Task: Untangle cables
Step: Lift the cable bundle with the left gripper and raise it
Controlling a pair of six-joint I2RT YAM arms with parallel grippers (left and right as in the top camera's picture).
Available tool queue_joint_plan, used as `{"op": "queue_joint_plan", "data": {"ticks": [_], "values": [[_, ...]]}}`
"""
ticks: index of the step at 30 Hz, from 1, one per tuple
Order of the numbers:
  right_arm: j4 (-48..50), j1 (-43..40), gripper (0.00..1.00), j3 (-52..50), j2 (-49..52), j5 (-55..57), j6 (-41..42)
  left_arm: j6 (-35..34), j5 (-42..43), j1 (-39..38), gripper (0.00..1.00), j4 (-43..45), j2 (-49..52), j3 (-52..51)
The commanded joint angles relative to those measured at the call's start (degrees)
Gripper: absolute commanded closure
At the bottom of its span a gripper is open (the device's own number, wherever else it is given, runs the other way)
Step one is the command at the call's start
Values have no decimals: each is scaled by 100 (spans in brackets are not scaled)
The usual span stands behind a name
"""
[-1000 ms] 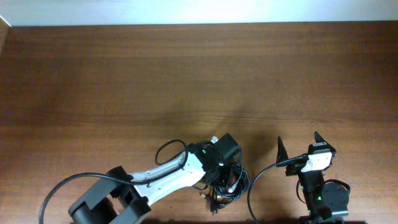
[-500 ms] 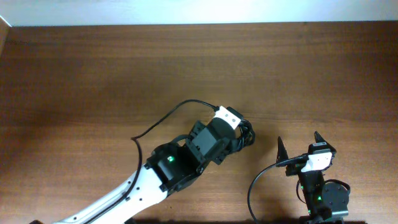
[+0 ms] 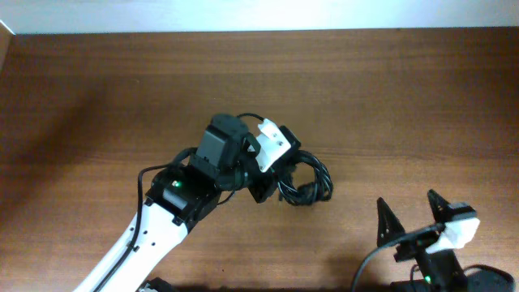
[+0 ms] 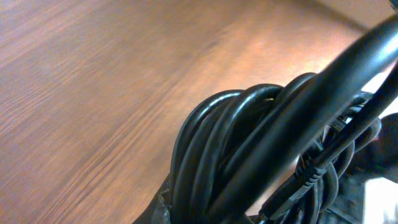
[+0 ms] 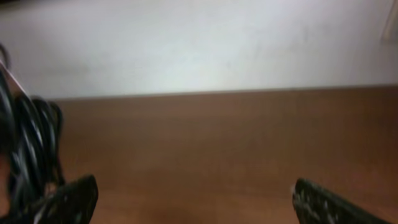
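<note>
A tangled bundle of black cables (image 3: pixel 304 183) hangs from my left gripper (image 3: pixel 274 180) near the middle of the wooden table (image 3: pixel 389 97). The left gripper is shut on the bundle and holds it above the table. In the left wrist view the thick black loops (image 4: pixel 249 149) fill the frame right at the jaws, with a thinner cable and connector (image 4: pixel 311 177) beside them. My right gripper (image 3: pixel 413 217) is open and empty at the table's front right. In the right wrist view its fingers (image 5: pixel 196 199) spread wide, and the bundle (image 5: pixel 28 149) shows at the far left.
A white wall (image 5: pixel 199 43) stands beyond the table's far edge. The left arm (image 3: pixel 162 219) stretches from the front left toward the middle.
My left gripper has lifted the cable bundle from the front edge and carried it up and back, toward the table's middle. The right gripper has shifted to the right and nearer the front.
</note>
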Motion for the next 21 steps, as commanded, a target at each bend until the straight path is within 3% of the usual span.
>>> {"op": "queue_joint_plan", "data": {"ticks": [1,4,5,8,11,14,21], "values": [[-1508,-33,0,1462,625,-474,94,758,1912,24,100,136,-136,160],[-2660,-33,0,2256,1327,-1141,94,761,2927,24,100,286,-136,160],[-2688,-33,0,2334,1545,-1919,94,767,3346,24,100,323,-136,160],[-2675,-33,1,2332,1582,-2146,94,1344,4026,24,100,321,-136,160],[-2680,-33,1,2332,1585,-2258,96,1801,4052,24,100,302,-136,160],[-2308,-33,1,2332,1585,-3906,96,2830,4507,7,100,280,-133,157],[-2188,-33,1,2332,1582,-4232,96,2852,4441,2,100,262,-92,157]]}}
